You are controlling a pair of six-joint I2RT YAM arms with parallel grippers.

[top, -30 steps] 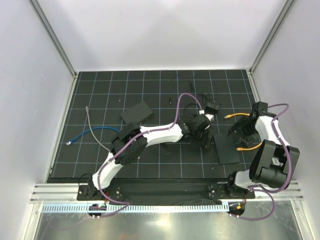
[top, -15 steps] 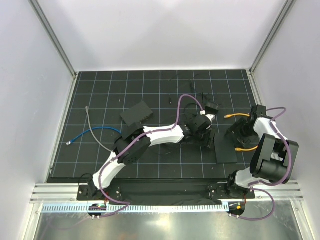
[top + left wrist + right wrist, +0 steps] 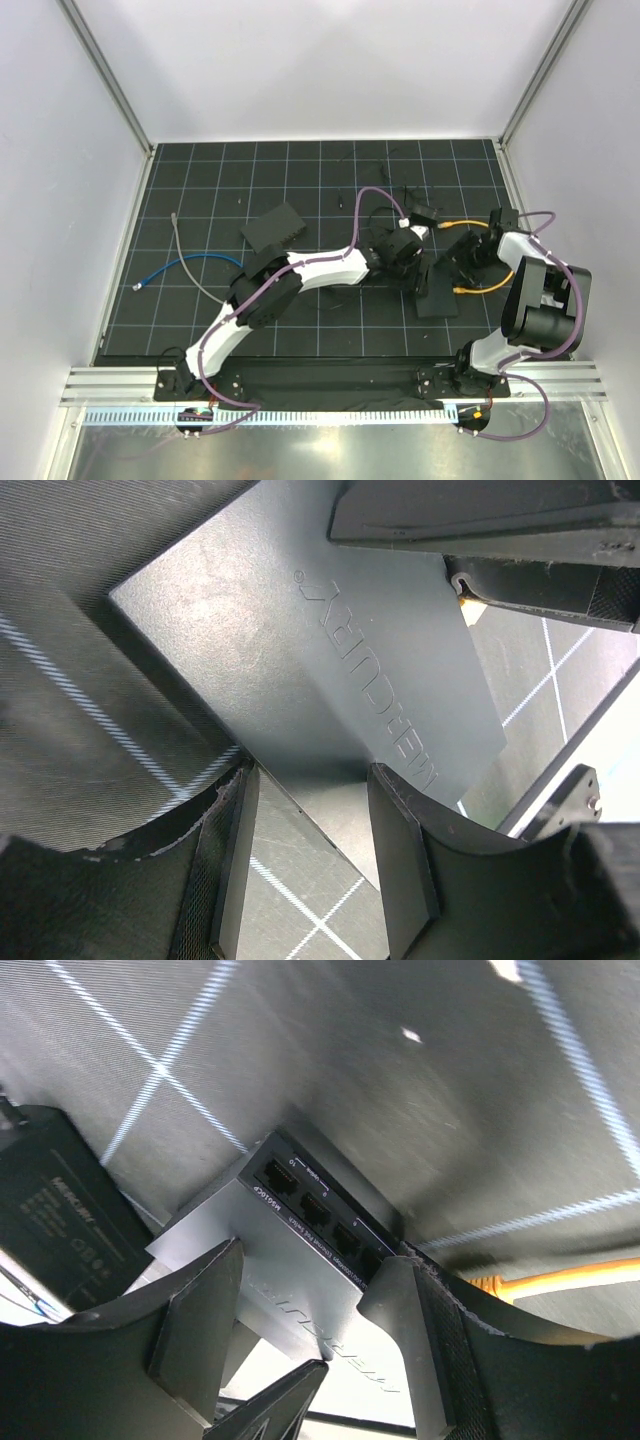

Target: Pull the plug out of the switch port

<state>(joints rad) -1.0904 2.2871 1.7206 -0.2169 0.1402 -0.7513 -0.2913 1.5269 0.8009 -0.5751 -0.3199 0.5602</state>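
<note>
The switch (image 3: 432, 296) is a flat black box, tipped on the mat between both grippers. In the left wrist view its embossed top face (image 3: 330, 680) shows in the middle. My left gripper (image 3: 414, 270) (image 3: 315, 875) stands open, its fingers straddling one edge of the box. The right wrist view shows the port row (image 3: 300, 1210). There my right gripper (image 3: 463, 258) (image 3: 300, 1335) is open, one finger on each side of the box. An orange cable (image 3: 480, 288) (image 3: 560, 1282) runs to the port side. The plug is hidden behind the right finger (image 3: 410, 1340).
A second black box (image 3: 273, 228) lies at the middle left, and a small labelled black device (image 3: 425, 213) (image 3: 60, 1220) sits behind the switch. Blue (image 3: 190, 262) and grey (image 3: 182, 248) cables lie at the left. Another stretch of orange cable (image 3: 468, 226) runs behind the right gripper.
The right gripper has moved left and farther back, up to the switch. The switch has shifted left and tipped, and the orange cable has followed. The left arm has barely moved.
</note>
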